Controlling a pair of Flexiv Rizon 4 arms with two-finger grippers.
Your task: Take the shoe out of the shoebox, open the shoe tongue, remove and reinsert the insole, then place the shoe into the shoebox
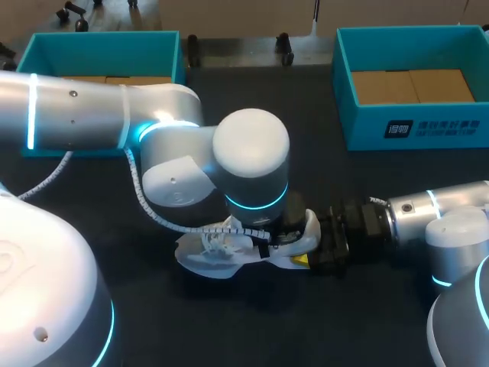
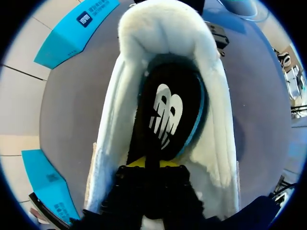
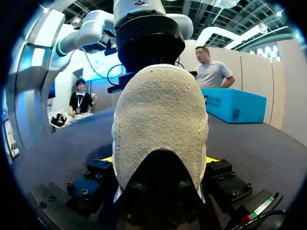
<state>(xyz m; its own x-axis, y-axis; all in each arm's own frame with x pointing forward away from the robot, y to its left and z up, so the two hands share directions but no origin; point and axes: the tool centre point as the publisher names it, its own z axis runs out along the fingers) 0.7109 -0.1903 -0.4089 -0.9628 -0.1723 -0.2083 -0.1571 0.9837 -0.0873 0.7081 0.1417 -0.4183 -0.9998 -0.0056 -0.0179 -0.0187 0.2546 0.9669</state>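
The shoe (image 3: 160, 120) is out of its box and lies on the dark table (image 1: 229, 329). The right fingers (image 3: 221, 173) are spread wide and squeeze the heel from both sides, so the shoe sits right between them. The left fingers (image 2: 134, 163) point down into the shoe. They are almost together and seem to pinch the near end of the black insole (image 2: 165, 115), which stretches away from them toward the heel. I think the pull can go wrong. The pinch is on a thin edge, so the insole may slip out. It may also catch on the fluffy lining and bend. If the right fingers loosen, the whole shoe may lift up with the insole. I count one shoe, one insole, two arms and two blue boxes. One shoebox (image 1: 412, 130) is far behind the right fingers, and the other shoebox (image 1: 99, 46) is far behind the left arm.
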